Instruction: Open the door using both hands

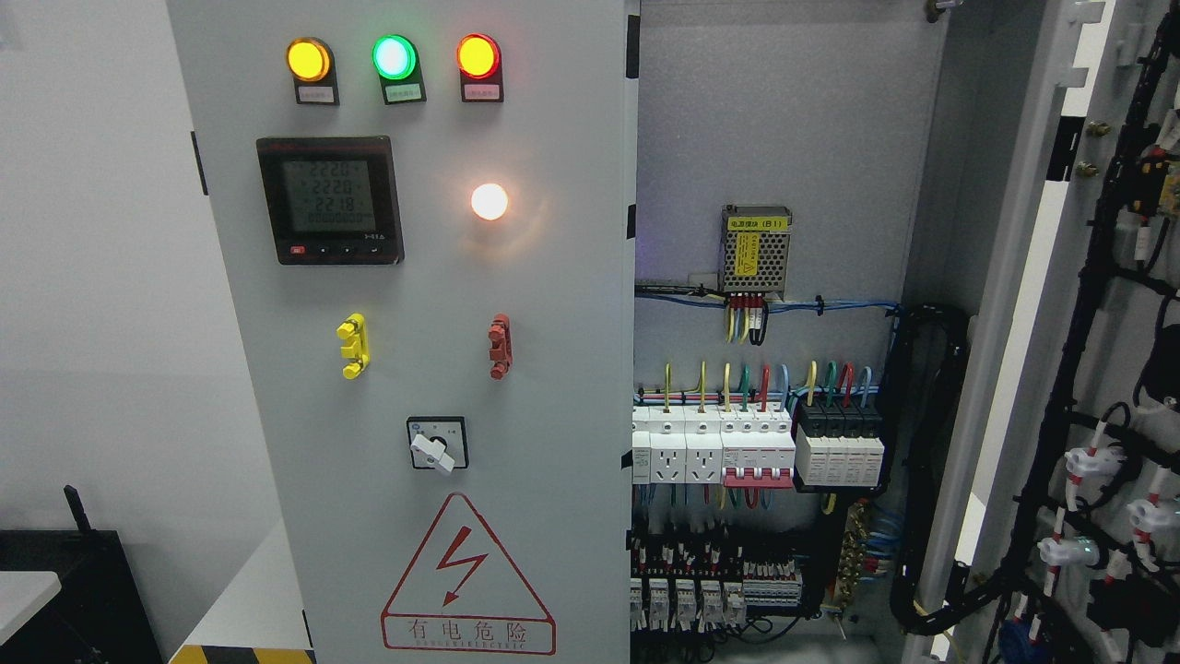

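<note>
The big grey metal cabinet door (pixel 415 369) on the left is shut and stands flat, facing us. It has three round lights at 12 o'clock, a black screen below them, and a red warning triangle at 6 o'clock. The other grey metal door (pixel 1032 304), at 3 o'clock, is swung wide open, with black wires on its inner side.

Left door (pixel 415 369): cut off at top and bottom edges.
Right door (pixel 1097 369): swung open, cropped by right edge.
Indicator labels (pixel 398 91): print too small to read.
Meter display (pixel 329 196): digits blurred.
Lower breakers (pixel 687 599): in view above bottom edge.
Dark object (pixel 74 590): lower left corner, cut off, unidentifiable.
</note>
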Tool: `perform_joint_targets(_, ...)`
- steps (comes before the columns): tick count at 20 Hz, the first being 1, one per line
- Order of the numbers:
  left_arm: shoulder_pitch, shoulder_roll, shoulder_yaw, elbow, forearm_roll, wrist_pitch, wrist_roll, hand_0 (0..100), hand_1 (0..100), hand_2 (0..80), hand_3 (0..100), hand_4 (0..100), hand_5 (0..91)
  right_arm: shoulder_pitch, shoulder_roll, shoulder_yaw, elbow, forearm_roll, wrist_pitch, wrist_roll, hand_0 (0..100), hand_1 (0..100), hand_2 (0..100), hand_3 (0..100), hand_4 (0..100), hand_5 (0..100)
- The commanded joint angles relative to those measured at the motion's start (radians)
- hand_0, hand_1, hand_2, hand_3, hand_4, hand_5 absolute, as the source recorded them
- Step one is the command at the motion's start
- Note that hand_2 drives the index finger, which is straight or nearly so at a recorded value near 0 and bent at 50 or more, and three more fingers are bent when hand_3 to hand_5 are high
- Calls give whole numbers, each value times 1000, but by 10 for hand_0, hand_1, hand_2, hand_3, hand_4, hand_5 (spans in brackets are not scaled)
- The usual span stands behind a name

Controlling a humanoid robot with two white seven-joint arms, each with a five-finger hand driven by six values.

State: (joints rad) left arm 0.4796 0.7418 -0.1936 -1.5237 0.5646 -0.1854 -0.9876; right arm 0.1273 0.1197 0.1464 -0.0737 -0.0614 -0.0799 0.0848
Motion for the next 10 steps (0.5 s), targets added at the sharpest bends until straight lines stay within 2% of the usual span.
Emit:
perform_joint_targets(1, 166, -274, 270, 317, -244, -95, 42, 0, 0, 0, 0, 0, 0, 0, 0, 1, 0, 0, 0, 0, 383, 0, 0, 0, 0, 0)
perform_joint_targets(4, 149, -291, 253, 482, -261, -97, 116, 0, 0, 0, 0, 0, 0, 0, 0, -1, 0, 0, 0, 0, 383, 0, 0, 0, 0, 0)
perform_joint_targets(6, 85, -327, 217, 581, -262, -101, 159, 0, 0, 0, 0, 0, 0, 0, 0, 1, 0, 0, 0, 0, 383, 0, 0, 0, 0, 0)
perform_joint_targets(10, -25, -395, 207, 819, -269, -112, 234, 0, 0, 0, 0, 0, 0, 0, 0, -1, 0, 0, 0, 0, 383, 0, 0, 0, 0, 0)
